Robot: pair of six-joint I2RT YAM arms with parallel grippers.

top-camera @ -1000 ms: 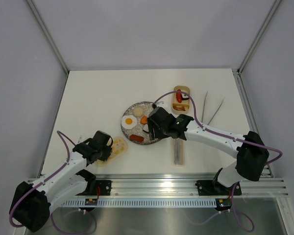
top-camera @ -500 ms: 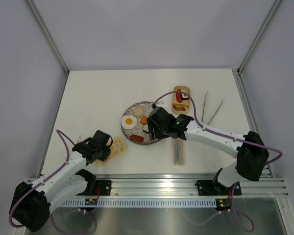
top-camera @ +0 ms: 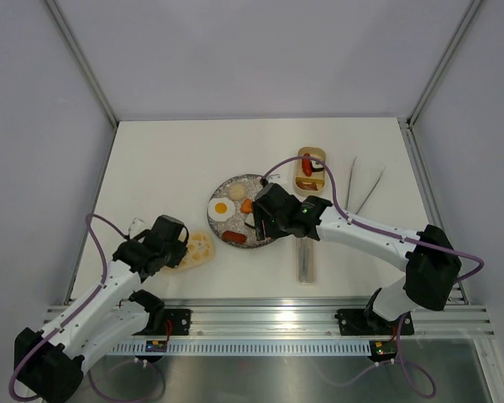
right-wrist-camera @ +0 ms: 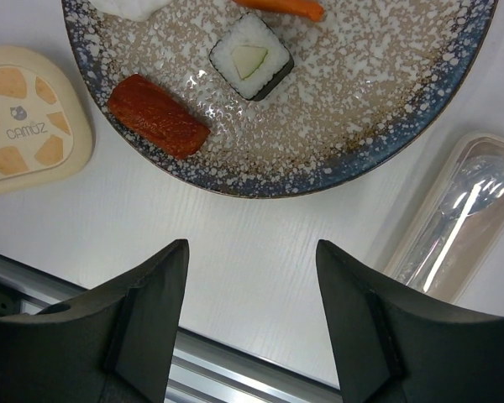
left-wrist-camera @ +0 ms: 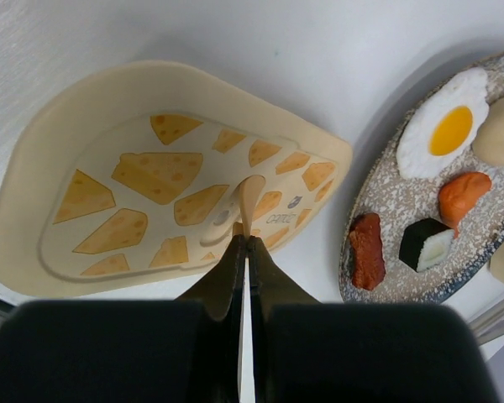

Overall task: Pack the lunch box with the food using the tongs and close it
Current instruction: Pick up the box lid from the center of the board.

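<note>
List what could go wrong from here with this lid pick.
1. The left gripper pinches only the lid's thin tab; the lid could swing or slip when lifted.
2. Egg, sausage and sushi sit on the plate and the tongs lie untouched; closing now would leave food out.
3. The right gripper hangs open at the plate's edge, between lid and lunch box; the arms might clash.

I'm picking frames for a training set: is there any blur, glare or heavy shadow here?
Left wrist view: the lid is sharp, the left end effector has a dark, blurred body, and the plate throws a dark shadow beside it. Right wrist view: a glare streak on the spoon. Top view: even, soft light.
</note>
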